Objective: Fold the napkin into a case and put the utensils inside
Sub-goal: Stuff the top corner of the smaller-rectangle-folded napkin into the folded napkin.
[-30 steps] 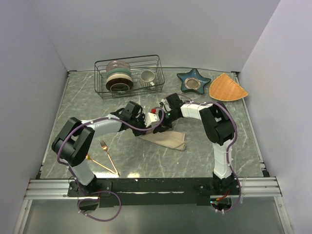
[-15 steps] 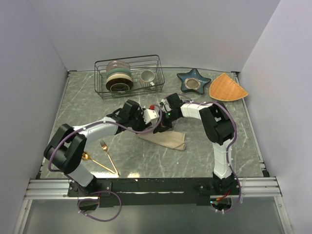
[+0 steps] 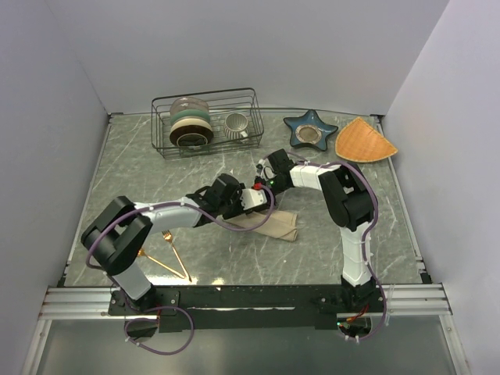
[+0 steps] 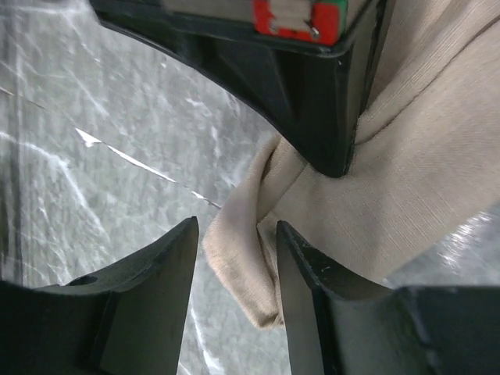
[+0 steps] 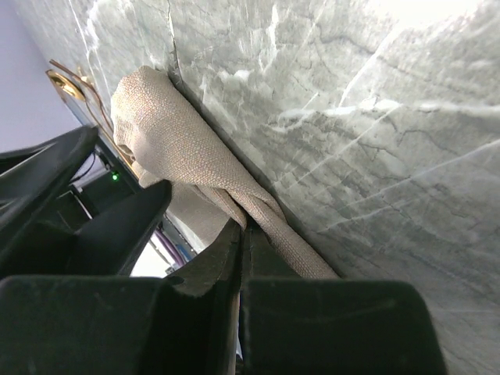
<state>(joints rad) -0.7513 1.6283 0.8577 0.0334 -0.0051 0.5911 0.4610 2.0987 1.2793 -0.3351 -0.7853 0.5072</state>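
Note:
The beige napkin (image 3: 275,224) lies folded into a narrow bunched strip at mid-table; whether it forms a case with a pocket I cannot tell. My right gripper (image 3: 262,186) is shut on its upper left end (image 5: 180,141), the jaws pinched on a twisted fold. My left gripper (image 4: 234,234) stands open around the napkin's loose corner (image 4: 242,273), with a gap on one side. In the top view the left gripper (image 3: 255,200) is just left of the right one. The gold fork (image 3: 173,248) and spoon (image 3: 153,260) lie near the front left, the spoon's bowl hidden by the left arm.
A wire dish rack (image 3: 205,119) with bowls and a mug (image 3: 237,125) stands at the back. A blue star-shaped dish (image 3: 309,130) and an orange wedge mat (image 3: 364,141) sit at the back right. White walls enclose the marble table (image 3: 234,262).
My left gripper has opened its jaws and barely shifted. The right gripper has kept its hold and place.

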